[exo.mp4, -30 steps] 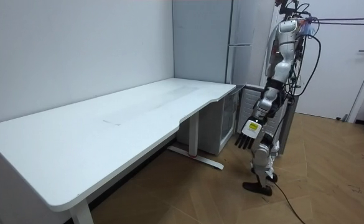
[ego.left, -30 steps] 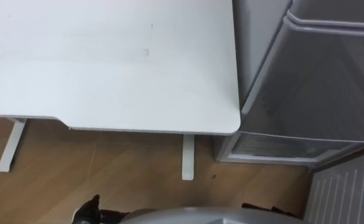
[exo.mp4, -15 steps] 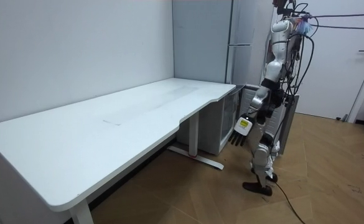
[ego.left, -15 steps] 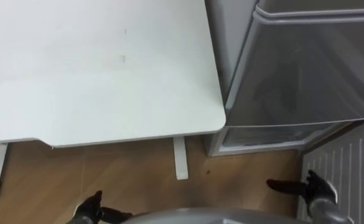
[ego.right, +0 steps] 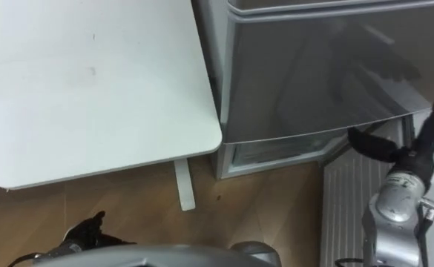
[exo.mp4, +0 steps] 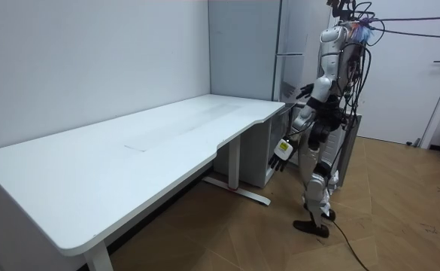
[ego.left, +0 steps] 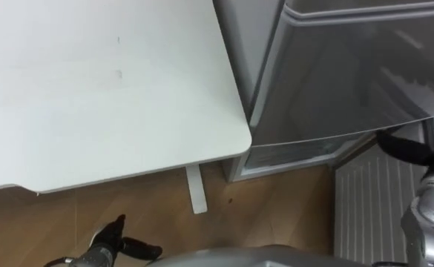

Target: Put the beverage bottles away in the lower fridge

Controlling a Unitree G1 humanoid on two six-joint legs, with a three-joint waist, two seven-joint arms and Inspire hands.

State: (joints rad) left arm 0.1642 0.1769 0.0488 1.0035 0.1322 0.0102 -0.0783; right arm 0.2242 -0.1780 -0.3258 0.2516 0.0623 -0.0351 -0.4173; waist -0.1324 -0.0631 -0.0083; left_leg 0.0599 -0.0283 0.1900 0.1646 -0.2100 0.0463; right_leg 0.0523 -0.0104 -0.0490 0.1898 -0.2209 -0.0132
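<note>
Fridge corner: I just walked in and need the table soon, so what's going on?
The robot stands by the white table's corner, facing the fridge door. Its right hand, fingers straight, reaches to that door's lower edge; whether it touches is unclear. Its left hand hangs open at its side, holding nothing.

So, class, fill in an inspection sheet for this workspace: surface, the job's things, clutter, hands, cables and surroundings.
Surface: white table, nothing seen on it.
Job's things: grey fridge at the table's right end; drinks, nothing seen.
Clutter: nothing seen.
Hands: right hand open, fingers straight, pointing toward the fridge's lower right edge; contact cannot be told. Left hand open, low above the floor.
Cables: nothing seen beyond the robot's own.
Surroundings: wooden floor; white ribbed inner side of the fridge's open lower door; door behind the robot.
</note>
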